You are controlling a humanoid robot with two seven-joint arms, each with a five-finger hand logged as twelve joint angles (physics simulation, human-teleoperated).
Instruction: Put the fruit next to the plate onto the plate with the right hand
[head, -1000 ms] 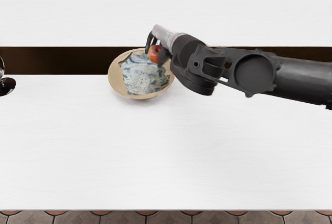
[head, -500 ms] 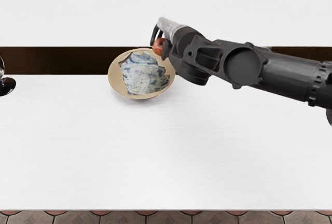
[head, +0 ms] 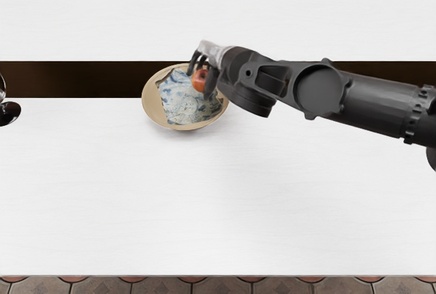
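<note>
A tan-rimmed plate (head: 151,105) with a blue and white pattern lies near the table's far edge. My right hand (head: 201,69), on a dark arm coming in from the right, is over the plate's right rear part. Its fingers are curled around a small red fruit (head: 199,79), which hangs just above the plate's patterned inside. Whether the fruit touches the plate I cannot tell. The left arm does not show.
The dark base of a wine glass (head: 7,111) stands at the left edge. A dark gap (head: 82,79) separates this white table (head: 218,192) from another white surface behind it.
The right hand rose and drew back to the right off the plate with the fruit, then came down and left again; the fruit now hangs over the plate's right rear.
</note>
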